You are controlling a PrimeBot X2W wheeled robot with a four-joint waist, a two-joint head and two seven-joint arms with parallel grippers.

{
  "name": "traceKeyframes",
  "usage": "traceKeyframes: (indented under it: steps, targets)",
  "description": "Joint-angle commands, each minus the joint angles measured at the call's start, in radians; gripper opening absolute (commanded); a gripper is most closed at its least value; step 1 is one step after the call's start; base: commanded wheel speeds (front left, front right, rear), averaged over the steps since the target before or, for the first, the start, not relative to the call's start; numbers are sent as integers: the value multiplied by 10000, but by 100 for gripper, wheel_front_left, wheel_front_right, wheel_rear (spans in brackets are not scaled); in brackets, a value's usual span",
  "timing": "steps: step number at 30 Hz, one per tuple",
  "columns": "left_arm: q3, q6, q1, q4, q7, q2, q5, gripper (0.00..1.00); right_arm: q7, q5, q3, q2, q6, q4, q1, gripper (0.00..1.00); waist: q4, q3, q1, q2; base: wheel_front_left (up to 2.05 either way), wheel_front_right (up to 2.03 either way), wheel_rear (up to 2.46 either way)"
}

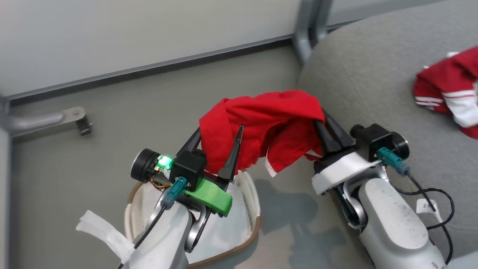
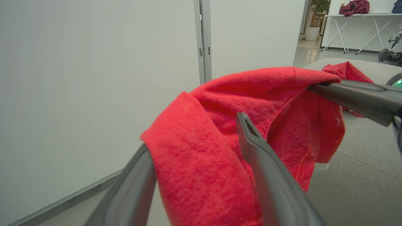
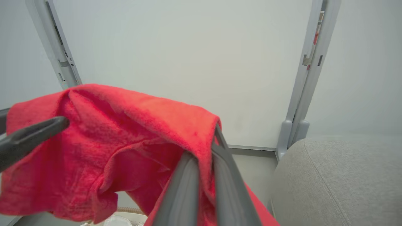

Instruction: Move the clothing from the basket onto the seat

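Observation:
A red garment (image 1: 269,119) with white bands hangs in the air between my two grippers, above the floor and beside the grey seat (image 1: 373,74). My right gripper (image 1: 321,125) is shut on its right end, and in the right wrist view the fabric (image 3: 125,141) is pinched between the two close fingers (image 3: 204,141). My left gripper (image 1: 221,129) stands open, fingers wide apart, with the cloth (image 2: 220,141) draped over one finger and bunched between them (image 2: 193,131). Below the left arm sits the white basket (image 1: 257,224) with its brown rim. A second red-and-white garment (image 1: 448,86) lies on the seat.
A plain white cloth (image 1: 231,224) lines the basket. A grey partition wall runs behind, with a metal post (image 1: 310,30) at the seat's corner and a bracket foot (image 1: 76,117) on the floor at left. Bare grey floor lies between basket and seat.

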Motion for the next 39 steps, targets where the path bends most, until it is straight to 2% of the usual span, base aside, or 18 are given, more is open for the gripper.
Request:
traceKeyframes:
  steps: [1, 7, 9, 16, 25, 31, 39]
  targets:
    - [92, -62, 191, 18, -5, 42, 85, 100, -3, 97, -86, -36, -13, -146, 113, 0, -1635, 297, 0, 0, 0, 0, 0]
    - [258, -215, 288, 243, -5, 48, 357, 100, -3, 313, -591, -28, -13, -647, 252, 0, -3300, 546, 0, 0, 0, 0, 0]
    - [167, -327, 218, 320, -5, 45, 389, 100, -3, 246, -905, -43, -14, -780, 339, 0, -3536, 659, 0, 0, 0, 0, 0]
    - [-459, -634, -278, 789, -7, 50, 190, 100, -3, 278, -2078, -24, -13, -1448, 944, 0, -3741, 960, 0, 0, 4, 4, 4]
    - [-346, -745, -96, 797, -7, 143, 173, 100, -3, 152, -2210, -34, -13, -1769, 873, 0, -3698, 1109, 0, 0, 15, 15, 15]
    - [-93, -752, 28, 788, -7, 351, 312, 100, -3, -276, -2452, -36, -13, -1633, -200, 0, -3676, 1444, 0, 0, 0, 0, 0]
    - [334, -757, 211, 678, -7, 707, 484, 100, -1, -1330, -3521, -95, -13, -1022, -2934, 0, -3626, 2143, 0, 0, 0, 0, 0]
